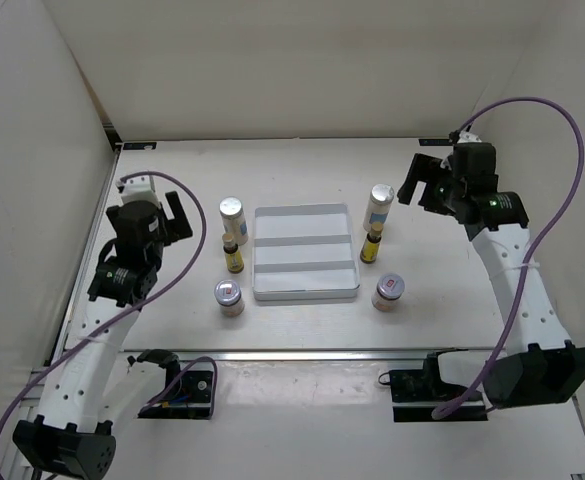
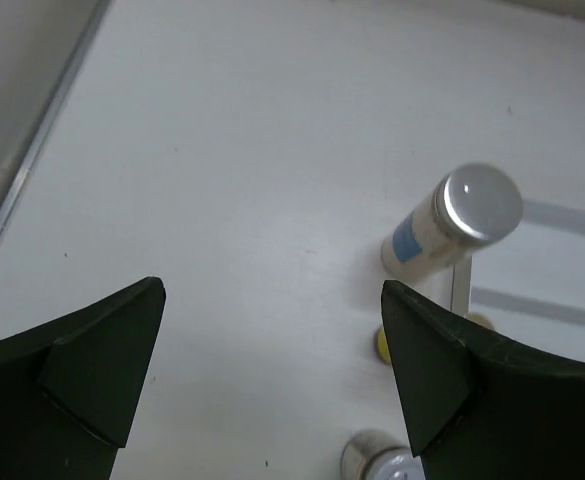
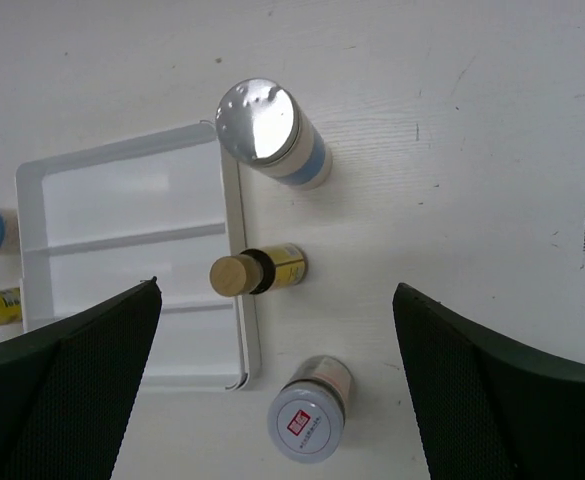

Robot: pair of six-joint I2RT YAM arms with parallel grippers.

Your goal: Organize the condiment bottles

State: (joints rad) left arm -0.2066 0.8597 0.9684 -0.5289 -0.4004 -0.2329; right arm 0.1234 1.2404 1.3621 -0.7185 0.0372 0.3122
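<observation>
Six condiment bottles stand beside an empty white three-section tray [image 1: 304, 228]. On its left are a tall white bottle [image 1: 233, 220], a slim yellow bottle [image 1: 234, 255] and a short jar [image 1: 229, 296]. On its right are a tall white bottle [image 1: 378, 207], a slim yellow bottle [image 1: 370, 247] and a short jar [image 1: 388, 292]. My left gripper [image 1: 177, 222] hangs open and empty left of the left row; its view shows the white bottle [image 2: 457, 222] and the jar [image 2: 377, 460]. My right gripper [image 1: 420, 185] hangs open and empty above the right row [image 3: 257, 272].
White walls close in the table at the back and both sides. A dark rail [image 1: 112, 140] runs along the left wall's foot. The arm bases and cables sit at the near edge. The tray's rim [image 3: 230, 210] lies next to the right row.
</observation>
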